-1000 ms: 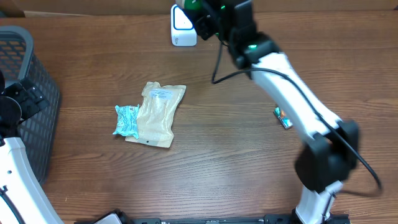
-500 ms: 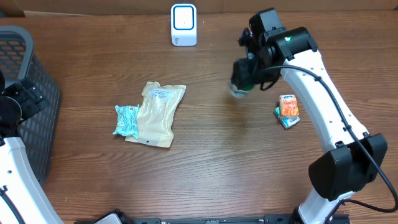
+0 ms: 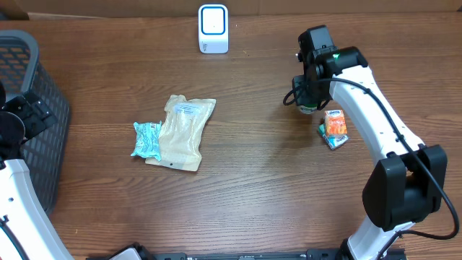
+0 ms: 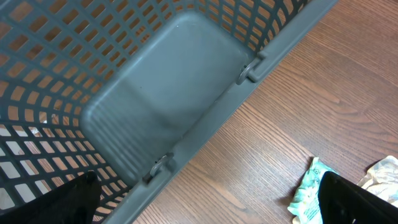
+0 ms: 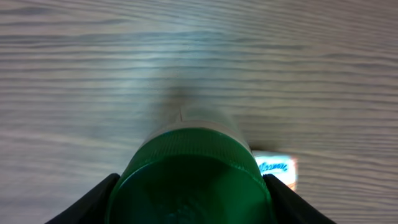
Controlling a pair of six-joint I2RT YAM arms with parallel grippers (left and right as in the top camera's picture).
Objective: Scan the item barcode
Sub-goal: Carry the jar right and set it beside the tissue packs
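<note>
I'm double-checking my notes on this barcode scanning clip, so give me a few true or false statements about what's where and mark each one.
1. The right end effector grips a green-capped container. True.
2. The white scanner sits inside the basket. False: it stands on the table at the far edge, and the basket is at the left side.
3. The tan pouch lies right beside the teal packet. True.
4. The left end effector holds the orange packet. False: it is open and empty next to the basket, while the orange packet lies on the table near the right end effector.
</note>
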